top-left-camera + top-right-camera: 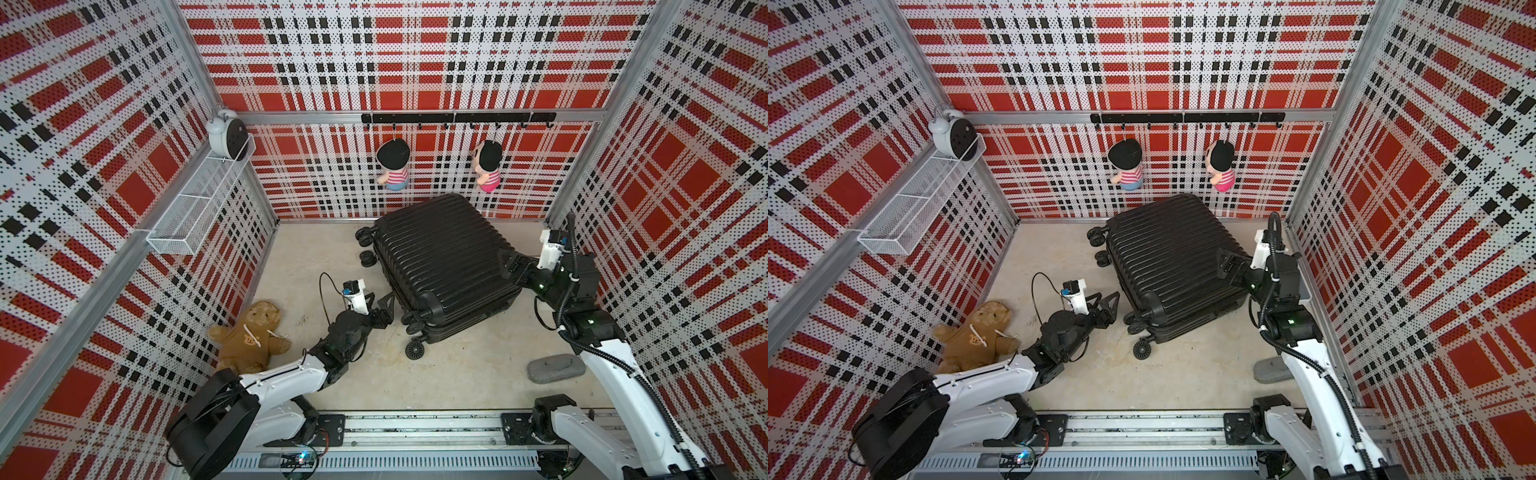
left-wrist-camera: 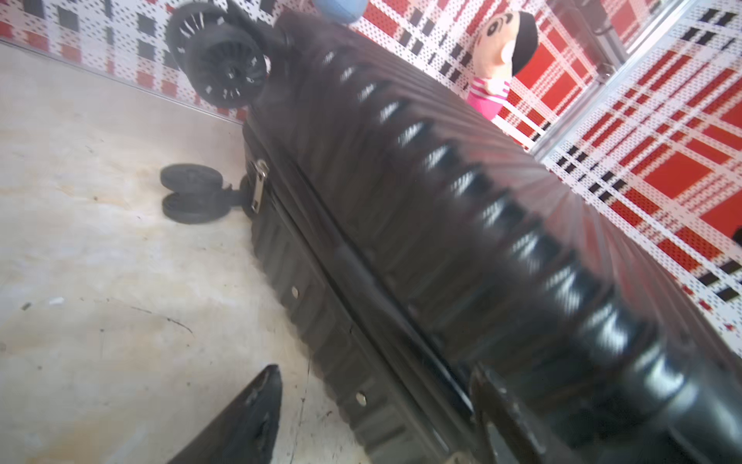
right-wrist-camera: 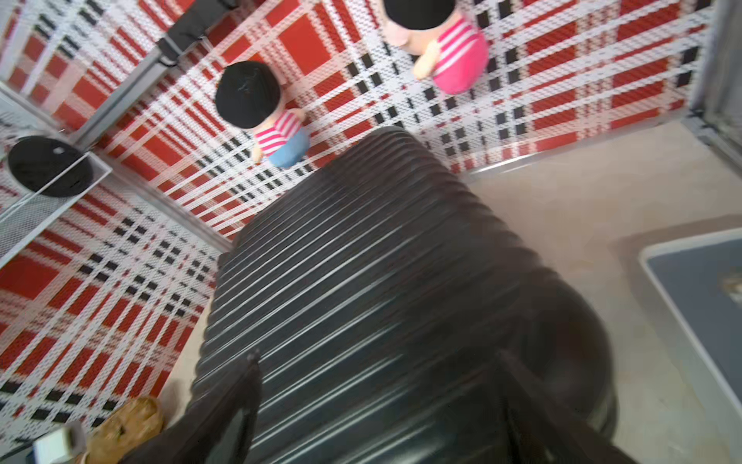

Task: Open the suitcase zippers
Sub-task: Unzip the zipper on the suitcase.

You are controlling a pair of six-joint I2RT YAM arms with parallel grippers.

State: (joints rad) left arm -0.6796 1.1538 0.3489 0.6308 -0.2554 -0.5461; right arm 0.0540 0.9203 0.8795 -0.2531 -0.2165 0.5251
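Black ribbed suitcase (image 1: 444,257) lies flat at the far centre of the tabletop (image 1: 457,374), with the left gripper (image 1: 380,305) beside its near-left side and the right gripper (image 1: 513,266) over its right edge both spread wide and empty; the small zipper pull (image 2: 259,184) may slip from a shallow pinch.
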